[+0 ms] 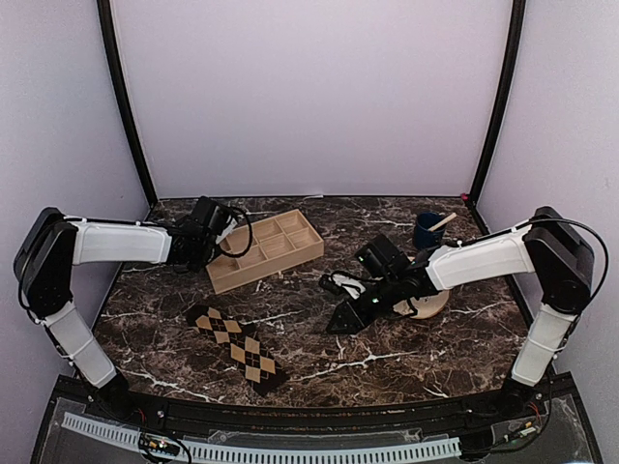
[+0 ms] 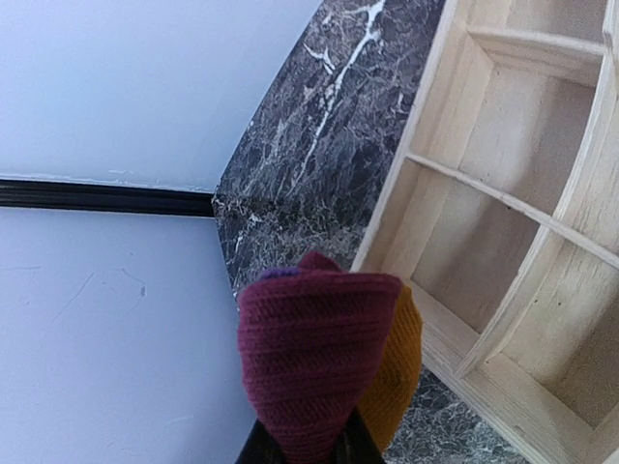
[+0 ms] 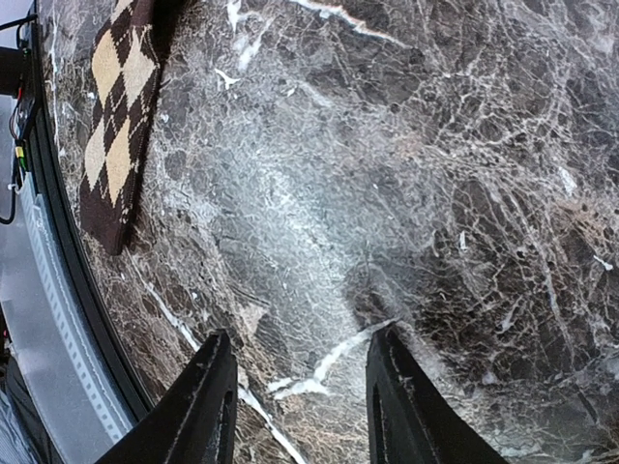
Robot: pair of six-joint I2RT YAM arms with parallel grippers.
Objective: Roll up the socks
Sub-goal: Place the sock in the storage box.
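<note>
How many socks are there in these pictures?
2. A brown argyle sock lies flat on the table, near left; a maroon sock is pinched in the left end effector beside the tray.

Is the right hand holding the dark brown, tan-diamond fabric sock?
No, the right hand is open and empty; the sock lies flat on the marble table.

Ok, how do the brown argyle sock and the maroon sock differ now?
The dark brown argyle fabric sock lies flat on the marble table; the maroon knit sock is bunched in the left pincer. The brown sock has tan diamonds; the maroon one shows orange and purple. Both are fabric.
</note>
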